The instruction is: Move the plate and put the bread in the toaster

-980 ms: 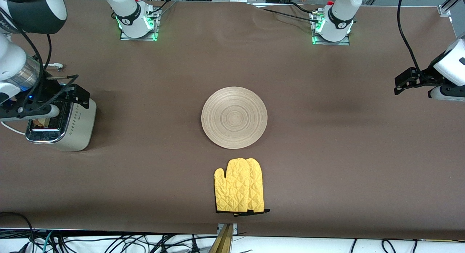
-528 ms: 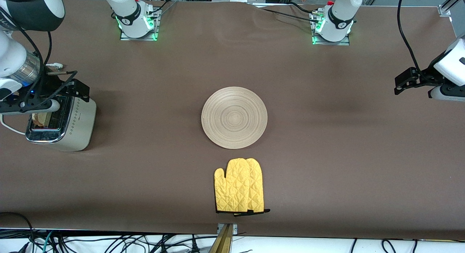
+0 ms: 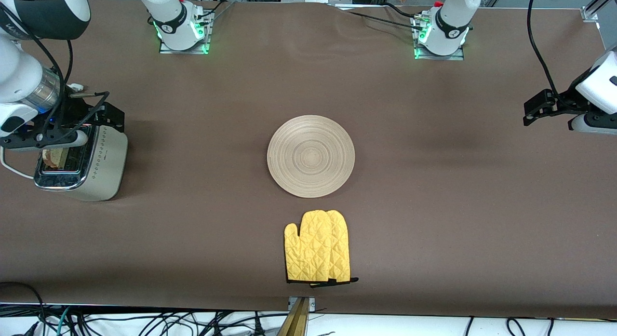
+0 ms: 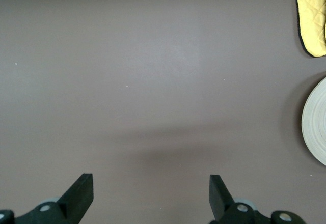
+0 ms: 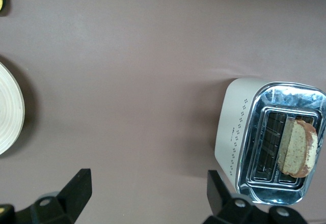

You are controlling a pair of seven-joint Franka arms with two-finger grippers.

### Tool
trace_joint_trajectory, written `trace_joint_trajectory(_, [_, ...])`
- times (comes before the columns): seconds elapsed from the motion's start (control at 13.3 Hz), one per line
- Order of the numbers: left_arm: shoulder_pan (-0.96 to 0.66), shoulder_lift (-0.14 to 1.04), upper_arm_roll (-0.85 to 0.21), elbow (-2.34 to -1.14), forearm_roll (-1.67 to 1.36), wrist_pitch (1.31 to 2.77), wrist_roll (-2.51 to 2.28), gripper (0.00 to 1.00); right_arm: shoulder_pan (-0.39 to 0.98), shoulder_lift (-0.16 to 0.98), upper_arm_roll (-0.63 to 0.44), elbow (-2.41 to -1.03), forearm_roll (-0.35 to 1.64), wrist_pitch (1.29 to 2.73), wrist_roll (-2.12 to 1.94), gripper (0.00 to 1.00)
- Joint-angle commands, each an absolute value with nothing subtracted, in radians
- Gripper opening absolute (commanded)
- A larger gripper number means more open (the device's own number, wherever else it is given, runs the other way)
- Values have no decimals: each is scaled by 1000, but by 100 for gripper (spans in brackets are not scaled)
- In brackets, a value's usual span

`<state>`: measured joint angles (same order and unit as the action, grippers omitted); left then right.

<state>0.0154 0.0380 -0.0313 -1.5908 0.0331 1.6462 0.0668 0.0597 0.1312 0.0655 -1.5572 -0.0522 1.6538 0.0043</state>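
The bread [image 3: 54,157] stands in a slot of the cream toaster [image 3: 91,167] at the right arm's end of the table; both show in the right wrist view, bread [image 5: 300,147] in the toaster [image 5: 239,132]. My right gripper [image 3: 48,139] is open and empty above the toaster's edge; it also shows in its own wrist view [image 5: 147,186]. The wooden plate [image 3: 311,155] lies at the table's middle. My left gripper [image 3: 578,124] waits open and empty [image 4: 150,191] over bare table at the left arm's end.
A yellow oven mitt [image 3: 315,247] lies nearer the front camera than the plate, close to the table's front edge. The plate's rim [image 4: 318,122] and the mitt [image 4: 313,15] show in the left wrist view. A brown cloth covers the table.
My right gripper has shifted a little toward the table's middle. The bread has stayed in the slot. The left arm has not moved.
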Motion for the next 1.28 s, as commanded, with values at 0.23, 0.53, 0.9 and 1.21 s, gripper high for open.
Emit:
trace_joint_trajectory(0.23, [17,28,-35,-1589,43,1638,60,100,14,106,58,-1575,-41,1646,-55,100])
trace_joint_trajectory(0.53, [17,26,-35,-1589,43,1638,60,100,-2,112,38,-1575,-37,1646,-61,100])
trace_joint_trajectory(0.9, [17,28,-35,-1589,43,1638,60,100,-2,127,40,-1523,-41,1620,-64,100])
trace_joint_trajectory(1.21, [17,28,-35,-1589,43,1638,60,100,2,129,41,-1523,-38,1621,-54,100])
